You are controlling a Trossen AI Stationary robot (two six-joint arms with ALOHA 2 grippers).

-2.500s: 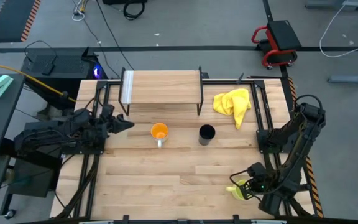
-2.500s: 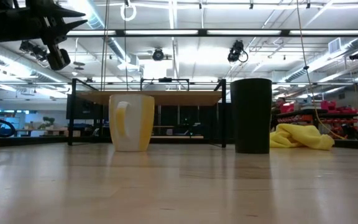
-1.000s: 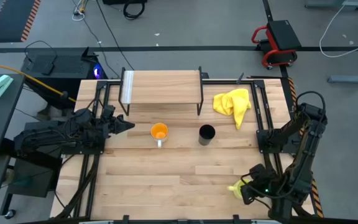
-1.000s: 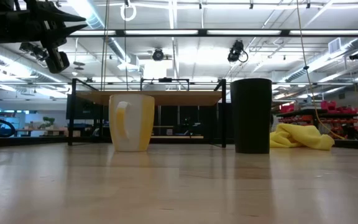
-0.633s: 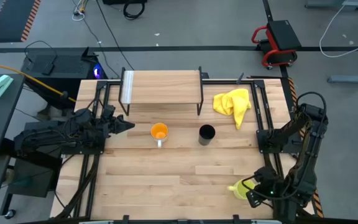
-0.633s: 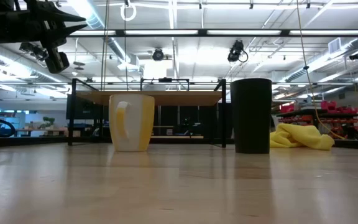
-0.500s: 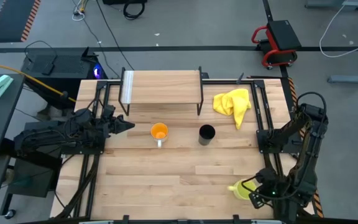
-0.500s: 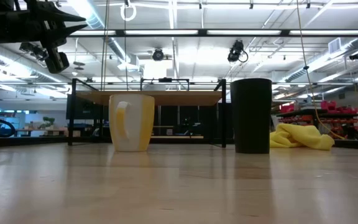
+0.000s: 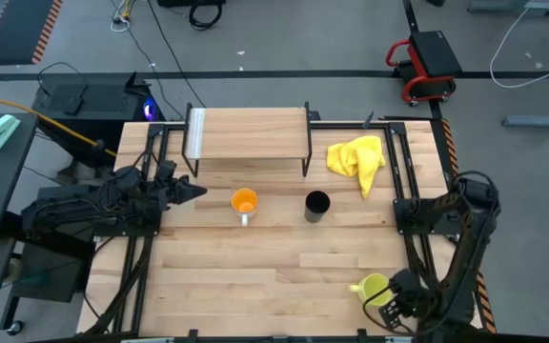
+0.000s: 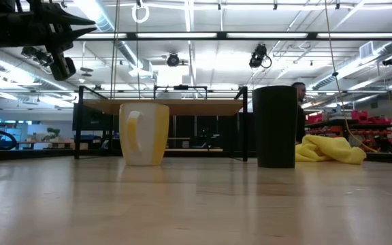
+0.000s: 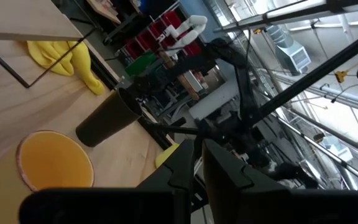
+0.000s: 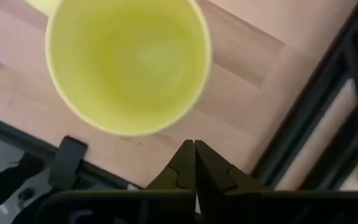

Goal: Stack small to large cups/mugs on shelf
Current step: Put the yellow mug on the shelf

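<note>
Hovering beside the yellow-green mug at the table's front right corner, my right gripper has its fingers pressed together, holding nothing. I should open them first, then come over the rim. The orange-inside mug and black cup stand before the shelf. My left gripper waits at the left edge, fingers almost together.

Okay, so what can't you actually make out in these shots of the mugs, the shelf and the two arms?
- Yellow-green mug: absent from the low view; its handle is cut off in the right wrist view.
- Black cup: its inside is only a dark blank in the high view.
- Person in the low view: mostly hidden behind the black cup.
- Shelf: the tabletop under it is covered in the high view.
- Right tool: absent from the low view.
</note>
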